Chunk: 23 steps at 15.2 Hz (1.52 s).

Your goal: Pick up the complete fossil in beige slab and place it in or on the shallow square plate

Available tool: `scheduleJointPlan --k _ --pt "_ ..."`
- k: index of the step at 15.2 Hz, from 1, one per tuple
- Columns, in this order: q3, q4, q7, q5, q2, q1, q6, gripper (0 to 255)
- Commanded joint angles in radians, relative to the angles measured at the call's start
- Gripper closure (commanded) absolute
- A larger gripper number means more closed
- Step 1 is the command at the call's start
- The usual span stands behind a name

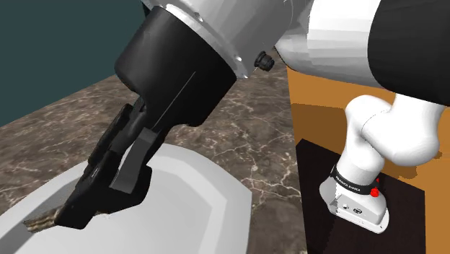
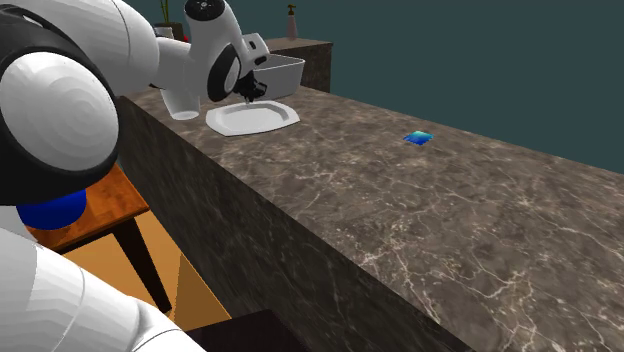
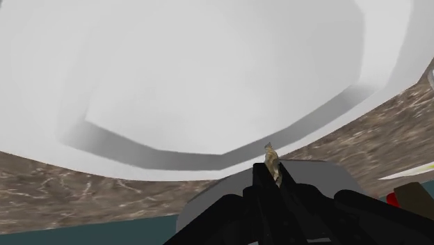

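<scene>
The gripper [image 1: 72,211] clasped the beige fossil slab [image 1: 40,221] low over the white plate [image 1: 209,195]; lowering it flat before releasing would prevent a drop.

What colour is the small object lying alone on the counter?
The object is blue-green, clearest in the second exterior view.

Three cameras, all meeting on the white shallow square plate [image 1: 209,195].
The shoulder view sits close behind the white arm [image 1: 389,133] and looks down past the black gripper [image 1: 72,213] onto that plate. The second exterior view stands beside and behind the arm, facing along the long brown marble counter [image 2: 400,210], with the plate small and far off. The wrist view hangs very near the plate, looking along the fingers [image 3: 261,188] and the thin beige slab [image 3: 271,163] clasped between them.
</scene>
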Motion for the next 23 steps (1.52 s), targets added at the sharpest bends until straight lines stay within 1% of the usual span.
scheduleJointPlan --k 1,7,14,15,20,23 --pt "0.002 -0.02 -0.006 0.005 0.008 0.003 0.027 255" --pt "0.008 -0.079 -0.024 0.02 0.031 0.014 0.109 255" --pt "0.008 -0.079 -0.024 0.02 0.031 0.014 0.109 255" --pt "0.008 -0.079 -0.024 0.021 0.031 0.014 0.108 0" --pt "0.008 -0.079 -0.024 0.021 0.031 0.014 0.108 0" --pt "-0.042 -0.112 -0.064 0.082 -0.082 0.046 0.025 0"
